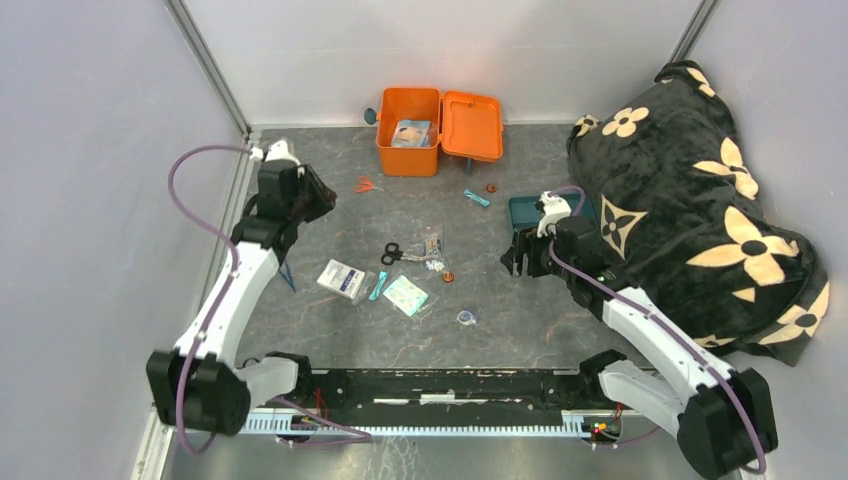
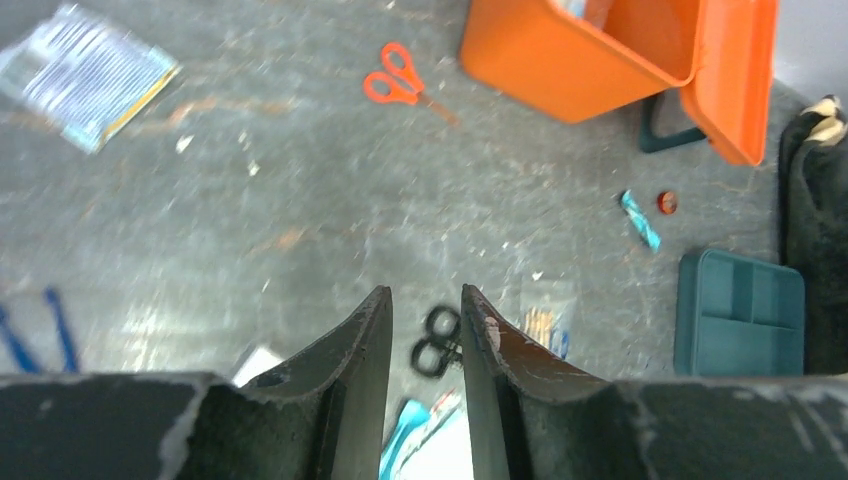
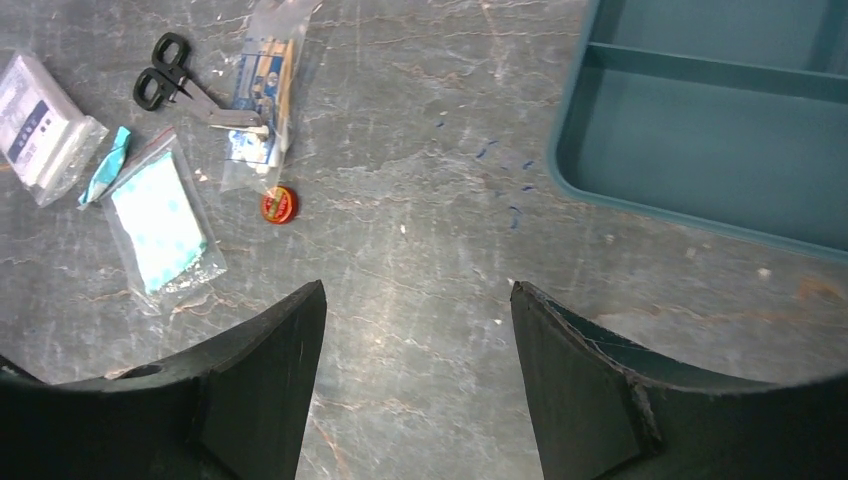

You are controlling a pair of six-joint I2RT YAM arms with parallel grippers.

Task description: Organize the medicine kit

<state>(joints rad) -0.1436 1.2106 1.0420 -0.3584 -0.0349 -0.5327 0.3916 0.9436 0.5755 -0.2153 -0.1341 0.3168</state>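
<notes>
the left gripper [image 2: 425, 296] hangs above the table [image 2: 300, 200] with its jaws narrow, a slim gap between them and nothing in it. the medicine kit [image 2: 570, 70] sits well ahead of these jaws and off to their right, its lid [image 2: 735, 70] swung open beside it and some packets inside. black scissors [image 2: 437, 340] lie just past the jaw tips, in line with the gap, and orange scissors [image 2: 400, 80] lie farther ahead, near the kit. the right gripper [image 3: 417, 290] has its jaws wide apart and empty over bare table. a teal tray [image 3: 700, 130] lies ahead of the right-hand jaw, apart from it. a small red cap [image 3: 279, 205] lies just ahead of the left-hand jaw, and a clear bag of sticks [image 3: 262, 90] lies beyond the cap, touching the black scissors
</notes>
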